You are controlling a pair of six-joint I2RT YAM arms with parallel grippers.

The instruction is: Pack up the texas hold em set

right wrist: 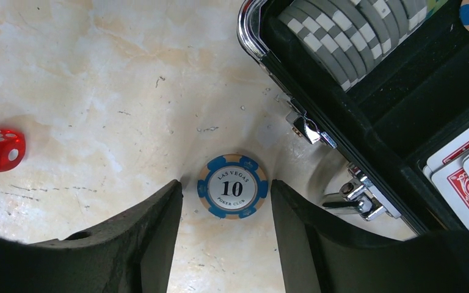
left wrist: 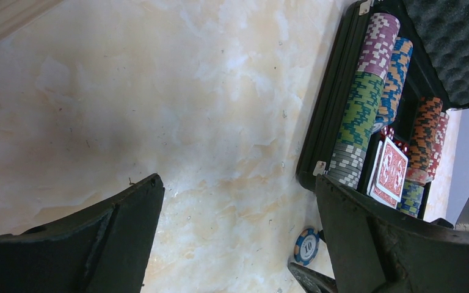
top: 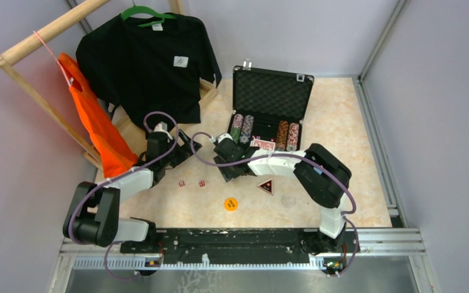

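While the left gripper point(left wrist: 238, 183) hangs over the table point(top: 342, 152) with jaws wide apart, holding nothing, the step in hand looks to be the right arm's; two dice point(top: 182, 183) lie toward the near edge; the right gripper point(right wrist: 226, 183), jaws apart, straddles a blue chip point(right wrist: 232, 187) lying flat just outside the case point(top: 273, 94), beside a latch point(right wrist: 308, 129); neither finger appears to touch it. Flat chips resist pinching: lower the tips to the table, centre, close gently, clear of the latch; the case stands open at the far edge; a triangular token point(top: 266, 185) and a round token point(top: 231, 204) lie nearer.
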